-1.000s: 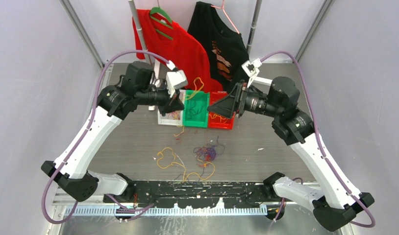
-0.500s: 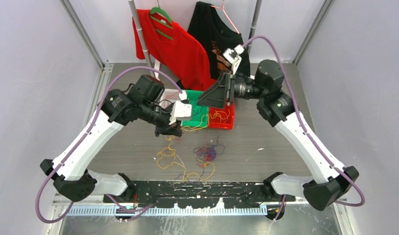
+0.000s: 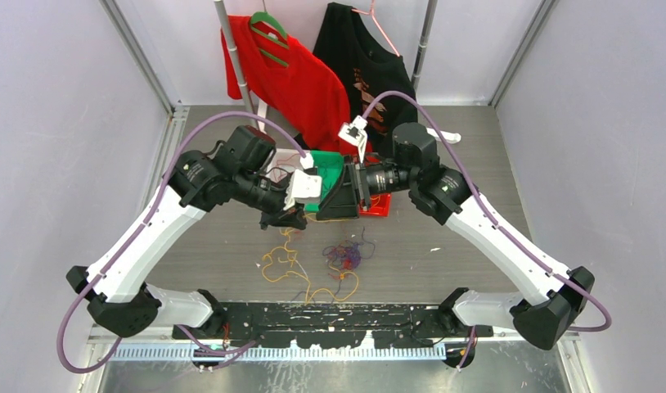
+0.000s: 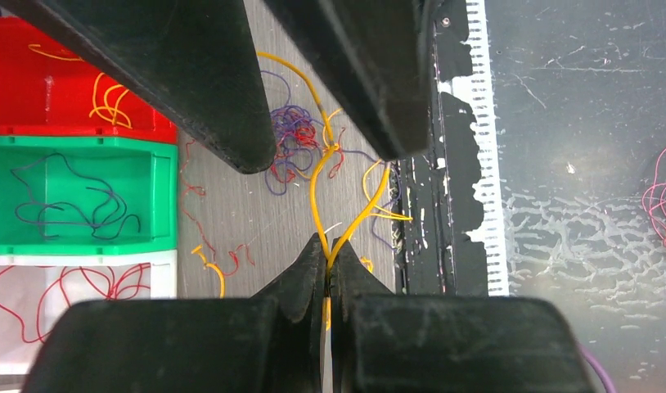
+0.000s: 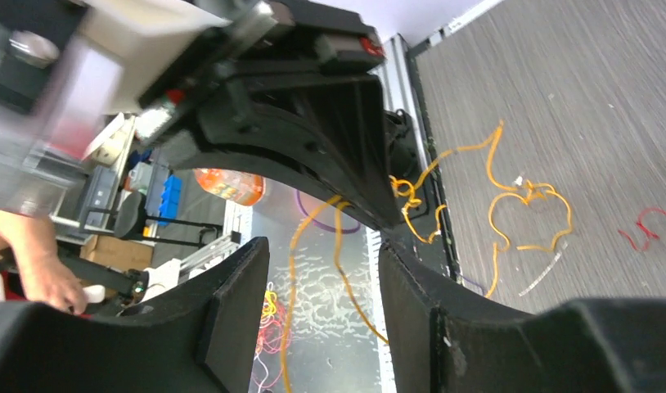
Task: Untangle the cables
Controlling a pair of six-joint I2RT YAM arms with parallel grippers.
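My left gripper (image 4: 328,255) is shut on a yellow cable (image 4: 317,176), pinched at the fingertips and held above the table just in front of the bins. The cable runs down to a tangle of purple, red and yellow cables (image 3: 344,255) and to loose yellow loops (image 3: 279,264) on the table. My right gripper (image 5: 321,274) stands open right beside the left gripper (image 3: 290,219). Two strands of the yellow cable (image 5: 338,254) hang in the gap between its fingers (image 5: 231,319) without touching them. From above, the right gripper (image 3: 326,205) points left, nearly meeting the left one.
A red bin (image 4: 35,90) holds yellow strands, a green bin (image 4: 84,143) dark ones and a white bin (image 4: 68,259) red ones. Short red bits (image 4: 195,188) lie on the table beside the bins. Red and black shirts (image 3: 297,82) hang at the back. A black rail (image 3: 330,315) lines the near edge.
The right arm swung left and down from over the red bin to the left gripper, its fingers narrowing a little. The left gripper came forward off the bins with the yellow cable, then slowed.
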